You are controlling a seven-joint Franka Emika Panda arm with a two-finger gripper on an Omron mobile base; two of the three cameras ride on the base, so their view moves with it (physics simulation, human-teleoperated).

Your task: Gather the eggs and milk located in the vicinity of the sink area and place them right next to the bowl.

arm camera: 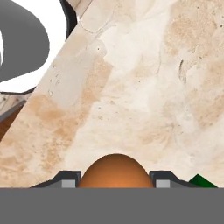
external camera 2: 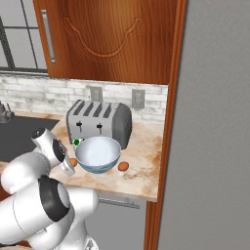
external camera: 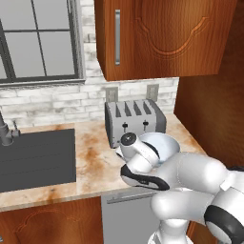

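In the hand view an orange-brown egg (arm camera: 116,169) sits between my gripper's (arm camera: 116,177) two finger tips, which are shut on it low over the speckled counter. From the right base view this egg (external camera 2: 73,161) is just left of the pale blue-white bowl (external camera 2: 97,154), with the gripper (external camera 2: 70,167) partly behind my arm. A second egg (external camera 2: 123,166) lies on the counter right of the bowl. The milk's green cap (external camera 2: 76,142) peeks out between bowl and toaster. The dark sink (external camera: 35,159) lies at the left, with its faucet (external camera: 5,131) behind.
A silver four-slot toaster (external camera 2: 100,122) stands against the brick wall behind the bowl. A tall wooden panel (external camera 2: 171,112) closes the counter on the right. The counter's front edge (external camera 2: 122,193) runs close below the bowl. Wooden cabinets (external camera: 162,38) hang overhead.
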